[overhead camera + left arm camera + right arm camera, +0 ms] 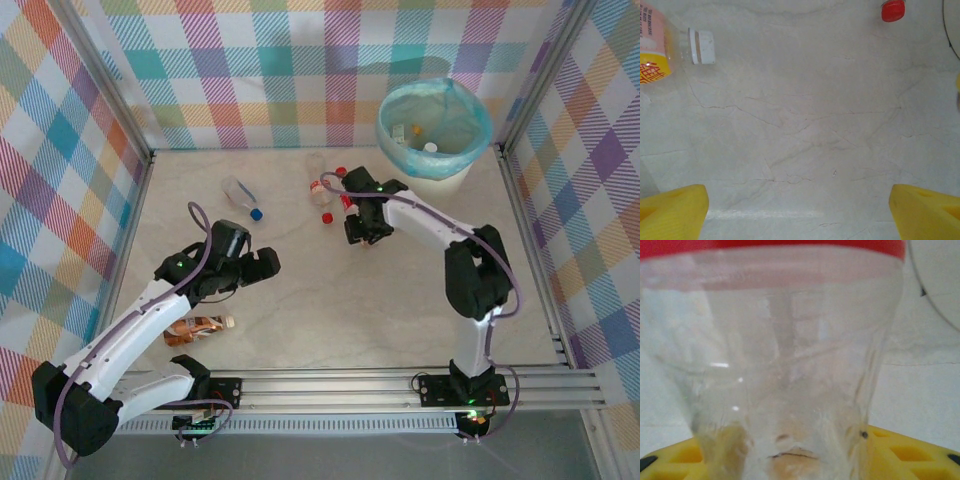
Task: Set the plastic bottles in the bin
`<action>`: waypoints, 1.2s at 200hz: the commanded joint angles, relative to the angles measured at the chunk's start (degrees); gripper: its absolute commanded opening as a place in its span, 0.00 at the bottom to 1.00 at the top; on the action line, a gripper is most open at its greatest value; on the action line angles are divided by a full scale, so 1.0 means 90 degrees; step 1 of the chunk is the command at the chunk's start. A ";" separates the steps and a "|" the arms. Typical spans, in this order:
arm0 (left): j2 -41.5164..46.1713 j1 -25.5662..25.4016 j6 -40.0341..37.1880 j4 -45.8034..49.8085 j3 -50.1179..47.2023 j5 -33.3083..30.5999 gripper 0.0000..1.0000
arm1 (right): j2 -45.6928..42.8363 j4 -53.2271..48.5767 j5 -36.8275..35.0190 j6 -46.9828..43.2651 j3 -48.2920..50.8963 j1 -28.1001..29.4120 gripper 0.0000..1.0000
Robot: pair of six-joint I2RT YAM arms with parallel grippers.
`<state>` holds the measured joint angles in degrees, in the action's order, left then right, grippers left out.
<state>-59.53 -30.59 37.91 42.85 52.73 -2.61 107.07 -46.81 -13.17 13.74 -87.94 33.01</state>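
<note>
A few plastic bottles [401, 131] are seen in the bin [484, 120] — several are left on the desk [330, 300]. The left gripper [800, 212] is held open; the right gripper [790, 460] is placed around a clear bottle [785, 350] — a firm grip cannot be told.

pale marbled bench [330, 300], carrying blue-capped bottle [240, 193], clear bottle [316, 170], red cap [326, 217], brown bottle [197, 328] near left, white bin [440, 183] far right.
</note>
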 commanded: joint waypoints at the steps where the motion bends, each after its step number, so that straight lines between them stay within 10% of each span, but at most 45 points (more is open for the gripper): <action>1: 0.0049 0.0059 -0.0121 -0.0100 0.0188 -0.0077 0.93 | -0.0562 -0.0234 0.0084 -0.0196 0.0175 -0.0034 0.54; 96: 0.0025 0.0059 -0.0367 -0.0200 0.1370 -0.0471 0.93 | -0.2589 0.0281 0.0360 -0.0259 -0.0496 -0.0036 0.50; 240: -0.1485 0.0059 -0.0853 -0.0444 0.3194 0.0346 0.93 | -0.1781 0.4865 -0.2589 -0.0302 -0.0677 -0.1379 0.53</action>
<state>-72.44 -30.59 31.79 39.90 79.31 -1.04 90.32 -15.29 -31.11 12.58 -97.06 21.08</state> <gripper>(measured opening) 0.931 0.522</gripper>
